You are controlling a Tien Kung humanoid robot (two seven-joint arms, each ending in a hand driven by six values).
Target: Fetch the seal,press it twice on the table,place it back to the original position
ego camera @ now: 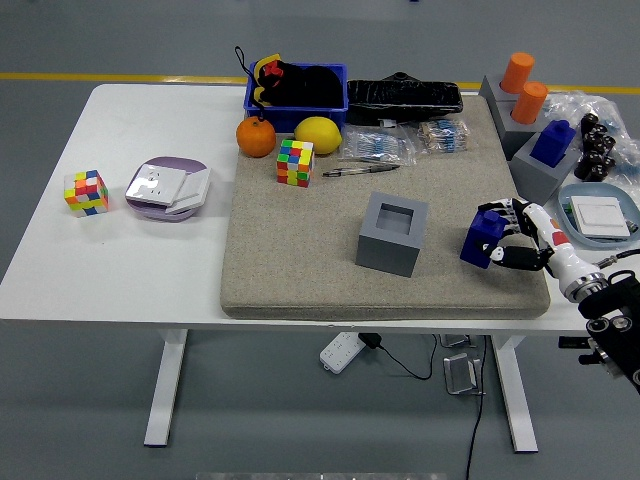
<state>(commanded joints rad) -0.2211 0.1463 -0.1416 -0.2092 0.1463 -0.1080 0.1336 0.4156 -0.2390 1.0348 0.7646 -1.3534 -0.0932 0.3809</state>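
Note:
My right hand (508, 240) is shut on a blue seal (484, 236) and holds it down on the beige mat (300, 250), right of the grey hollow block (392, 234). The seal stands upright, its base on or just above the mat. A second blue seal (552, 142) sits on a grey holder (536, 172) at the mat's right edge. My left arm is out of view.
Two orange cylinders (523, 85) stand at the back right. A pen (360, 170), a Rubik's cube (295, 162), an orange (255, 137), a lemon (317, 134) and a blue bin (297, 87) are at the back. A plate (600, 215) lies at the right.

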